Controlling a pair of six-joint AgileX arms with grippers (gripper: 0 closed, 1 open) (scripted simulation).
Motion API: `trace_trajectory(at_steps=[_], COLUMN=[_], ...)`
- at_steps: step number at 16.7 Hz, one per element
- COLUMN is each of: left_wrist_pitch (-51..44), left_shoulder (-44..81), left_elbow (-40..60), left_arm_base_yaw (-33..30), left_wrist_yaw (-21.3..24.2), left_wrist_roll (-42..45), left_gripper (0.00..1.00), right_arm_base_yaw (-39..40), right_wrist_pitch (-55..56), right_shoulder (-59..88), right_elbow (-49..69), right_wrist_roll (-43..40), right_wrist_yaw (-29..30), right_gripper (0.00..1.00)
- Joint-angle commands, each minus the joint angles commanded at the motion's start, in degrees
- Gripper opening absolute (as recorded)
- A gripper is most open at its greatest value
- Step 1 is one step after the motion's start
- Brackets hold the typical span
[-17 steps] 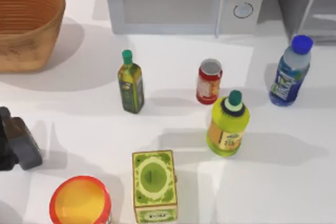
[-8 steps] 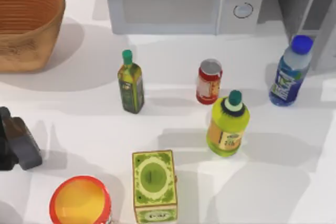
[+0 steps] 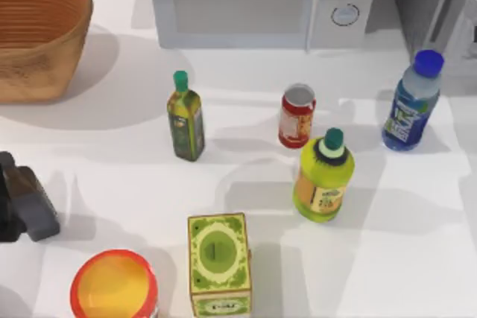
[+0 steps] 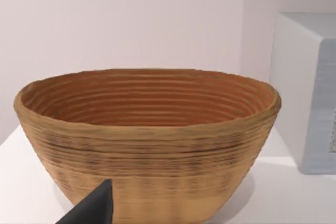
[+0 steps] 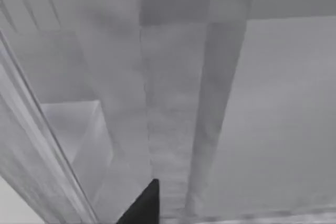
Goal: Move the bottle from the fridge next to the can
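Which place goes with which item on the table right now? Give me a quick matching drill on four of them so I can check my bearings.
Things:
1. bottle
2. can
3. basket
4. red tub

Places (top view):
A. far left corner of the table
B. near edge, left of the green box
C. right side, in front of the fridge
D. middle, in front of the microwave's knobs

Pairs: 1-C, 2-D, 3-A, 4-B
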Motion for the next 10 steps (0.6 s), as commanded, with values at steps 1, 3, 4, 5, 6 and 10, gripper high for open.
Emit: trace_trajectory(at_steps=[1, 3, 4, 5, 6, 10], left_wrist_pitch=[0.0, 0.0, 0.0, 0.0, 0.0, 0.0], left_shoulder=[0.0, 0.0, 0.0, 0.0, 0.0, 0.0], left_elbow=[0.0, 0.0, 0.0, 0.0, 0.0, 0.0], left_arm_base_yaw=[0.0, 0.0, 0.0, 0.0, 0.0, 0.0], left_wrist_yaw=[0.0, 0.0, 0.0, 0.0, 0.0, 0.0], left_wrist_roll=[0.0, 0.0, 0.0, 0.0, 0.0, 0.0], left_gripper=[1.0, 1.0, 1.0, 1.0, 1.0, 1.0], right_arm_base_yaw=[0.0, -0.9, -1.0, -1.1, -1.1, -1.0], right_wrist_pitch=[0.0, -0.2, -0.4, -0.7, -1.1, -3.3], right_shoulder=[0.0, 0.4, 1.2, 2.4, 4.2, 12.9], right_elbow=[0.0, 0.0, 0.7, 2.1, 4.1, 14.5], right_wrist_roll=[0.0, -0.2, -0.2, -0.1, -0.1, 0.0], right_wrist_yaw=[0.0, 0.3, 0.4, 0.5, 0.5, 0.6], right_gripper=[1.0, 1.0, 1.0, 1.0, 1.0, 1.0])
